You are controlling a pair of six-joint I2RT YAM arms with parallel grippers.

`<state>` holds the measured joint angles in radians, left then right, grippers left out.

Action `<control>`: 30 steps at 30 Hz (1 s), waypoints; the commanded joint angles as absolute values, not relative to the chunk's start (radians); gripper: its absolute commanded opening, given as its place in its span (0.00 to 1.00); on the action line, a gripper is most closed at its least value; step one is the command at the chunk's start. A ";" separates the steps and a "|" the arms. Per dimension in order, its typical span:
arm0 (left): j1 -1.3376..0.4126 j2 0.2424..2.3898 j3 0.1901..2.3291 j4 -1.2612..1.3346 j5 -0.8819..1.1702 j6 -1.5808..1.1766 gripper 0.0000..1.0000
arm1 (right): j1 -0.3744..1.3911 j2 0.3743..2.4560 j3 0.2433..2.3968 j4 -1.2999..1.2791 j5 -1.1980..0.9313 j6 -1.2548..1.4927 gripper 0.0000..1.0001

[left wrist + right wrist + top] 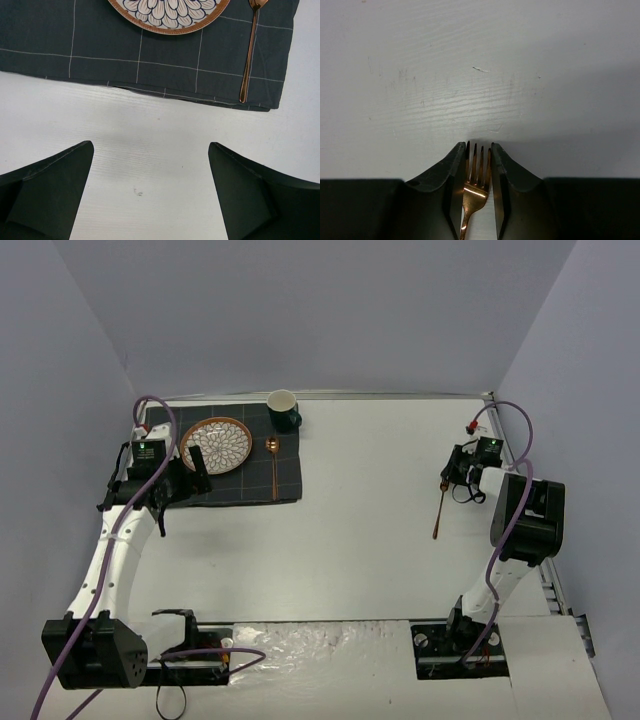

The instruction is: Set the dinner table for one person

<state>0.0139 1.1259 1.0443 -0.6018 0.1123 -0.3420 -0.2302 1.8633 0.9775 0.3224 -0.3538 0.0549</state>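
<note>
The right gripper (480, 147) pinches a gold fork (476, 175) near its prongs, around 3 o'clock over the white table (370, 530), maybe just off it. The left gripper (150, 145) is spread wide beside the mat (100, 45) at 10 o'clock.

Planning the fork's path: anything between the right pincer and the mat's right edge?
Nothing. In the top view only bare dinner table runs from the right pincer, shut on the fork, to the mat.
</note>
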 commanded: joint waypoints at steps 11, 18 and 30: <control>-0.039 1.127 1.062 -0.568 0.127 -0.345 0.97 | -0.198 1.744 0.922 0.298 -0.379 0.168 0.00; -0.168 1.134 1.069 -0.564 0.113 -0.372 0.97 | -0.092 1.685 0.914 0.319 -0.276 0.288 0.00; -0.709 1.251 1.045 -0.312 -0.175 -0.449 0.97 | 0.213 1.668 0.903 0.333 -0.087 0.569 0.00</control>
